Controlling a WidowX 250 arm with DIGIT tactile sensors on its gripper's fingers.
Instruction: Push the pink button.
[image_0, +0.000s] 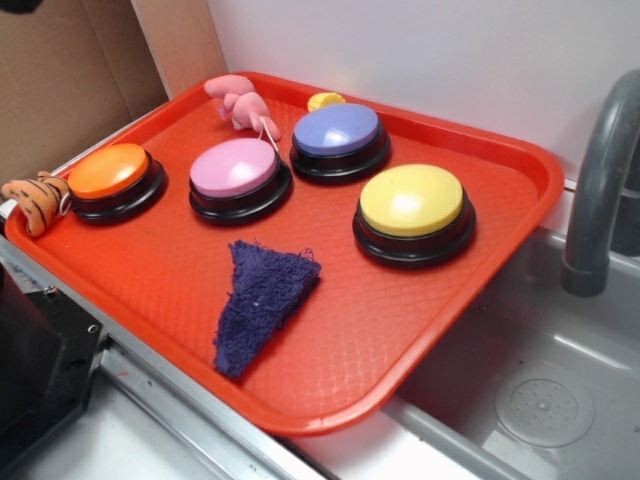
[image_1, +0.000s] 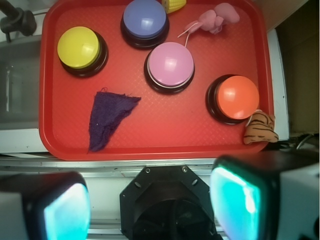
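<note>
Pale pink button (image_0: 236, 167), domed, black base.

exterior oblique, wrist overhead, sharing tray (image_0: 520, 190)

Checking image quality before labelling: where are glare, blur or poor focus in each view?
Exterior view: soft overall, with glare on the round pale pink domed button. Wrist view: the red plastic tray is sharp, while the claw pads at the bottom edge are out of focus and glow teal.

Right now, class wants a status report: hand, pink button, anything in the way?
Hand open, high above tray's near edge. Pink button untouched, mid-tray. Top clear; purple cloth lies nearer, off to one side.
</note>
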